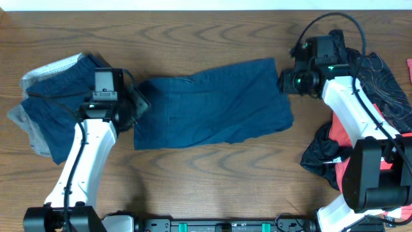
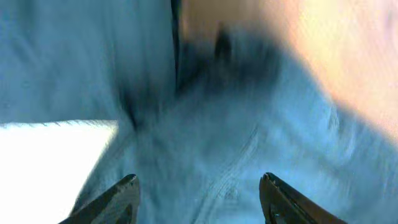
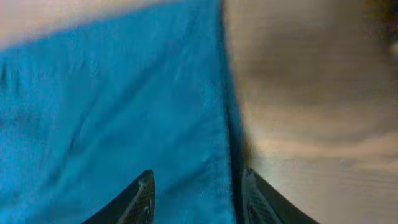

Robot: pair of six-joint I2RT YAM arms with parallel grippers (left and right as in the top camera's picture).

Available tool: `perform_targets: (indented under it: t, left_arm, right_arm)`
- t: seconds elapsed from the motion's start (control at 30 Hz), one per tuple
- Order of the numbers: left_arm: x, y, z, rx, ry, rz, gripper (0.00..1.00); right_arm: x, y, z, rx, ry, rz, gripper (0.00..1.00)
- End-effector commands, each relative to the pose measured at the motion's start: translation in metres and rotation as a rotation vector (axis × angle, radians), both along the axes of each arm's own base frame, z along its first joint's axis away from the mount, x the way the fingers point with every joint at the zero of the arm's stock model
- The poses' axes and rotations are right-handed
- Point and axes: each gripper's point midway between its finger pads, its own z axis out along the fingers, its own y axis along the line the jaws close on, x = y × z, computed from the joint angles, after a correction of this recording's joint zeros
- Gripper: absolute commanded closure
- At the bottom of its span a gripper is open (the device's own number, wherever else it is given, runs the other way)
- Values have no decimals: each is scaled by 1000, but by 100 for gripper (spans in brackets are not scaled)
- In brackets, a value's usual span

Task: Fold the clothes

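The dark navy-blue shorts (image 1: 212, 106) lie flattened across the middle of the table. My left gripper (image 1: 138, 103) is at their left edge. In the blurred left wrist view its fingers (image 2: 199, 196) are partly open with blue fabric (image 2: 249, 124) under them. My right gripper (image 1: 283, 80) is at the shorts' upper right corner. In the right wrist view its fingers (image 3: 196, 196) are open and straddle the fabric's right edge (image 3: 211, 124), with bare wood to the right.
A stack of navy and grey garments (image 1: 48, 106) lies at the far left, partly under my left arm. A heap of black printed and red clothes (image 1: 380, 84) lies at the far right beside my right arm. The wooden table (image 1: 212, 180) shows in front.
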Motion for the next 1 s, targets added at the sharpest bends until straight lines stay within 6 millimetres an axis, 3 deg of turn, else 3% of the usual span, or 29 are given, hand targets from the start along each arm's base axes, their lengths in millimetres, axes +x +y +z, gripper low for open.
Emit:
perform_targets:
  t: [0.0,0.13,0.3,0.43,0.5,0.57,0.6,0.8,0.97]
  left_arm:
    - [-17,-26,-13,-21,51,-187,38]
    - [-33,-25,-40,45,129,-222,38]
    - [-47,-22,-73,60,235,-222,38]
    - [-54,-24,-94,45,317,-227,38]
    - [-58,-25,-102,37,349,-230,38]
    - [-62,-30,-108,6,374,-238,38]
    - [-63,-33,-110,-12,381,-244,38]
    - [-71,-60,-113,-20,396,-352,38]
    - [-85,-92,-113,8,402,-488,38]
  right_arm:
    - [-17,2,-14,-55,63,57,48]
    - [-32,-2,-41,-73,143,33,42]
    - [-50,2,-69,-54,233,46,52]
    - [-63,8,-89,-35,294,93,50]
    - [-68,8,-98,-37,326,94,59]
    - [-74,3,-104,-60,356,94,91]
    - [-76,-5,-106,-93,368,70,99]
    - [-86,-83,-99,-296,425,-233,99]
    - [-104,-119,-98,-278,499,-337,99]
